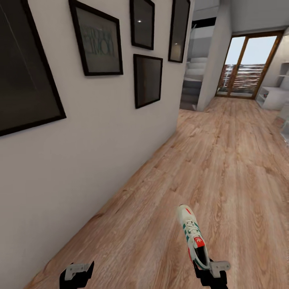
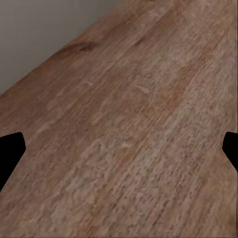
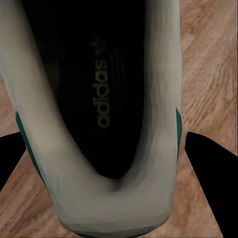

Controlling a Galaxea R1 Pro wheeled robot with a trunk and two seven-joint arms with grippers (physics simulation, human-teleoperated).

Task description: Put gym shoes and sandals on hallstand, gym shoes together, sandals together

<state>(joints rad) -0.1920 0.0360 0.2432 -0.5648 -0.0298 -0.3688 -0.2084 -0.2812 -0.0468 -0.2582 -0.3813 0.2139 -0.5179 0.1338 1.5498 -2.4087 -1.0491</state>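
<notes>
Currently the right end effector (image 1: 211, 272) clamps a gym shoe (image 1: 193, 237) at the heel; the left end effector (image 1: 76, 275) hangs spread, holding nothing.

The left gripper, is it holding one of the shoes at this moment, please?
No, the left gripper has its fingers wide apart with bare corridor floor between them, while the gym shoe sits at the right gripper.

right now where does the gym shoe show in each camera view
Head view: gym shoe at bottom right of centre, toe pointing away, heel at the right hand.
Left wrist view: not in it; wood floor there.
Right wrist view: its heel and dark insole up close.
Shared landmark: the wood-plank floor.
</notes>
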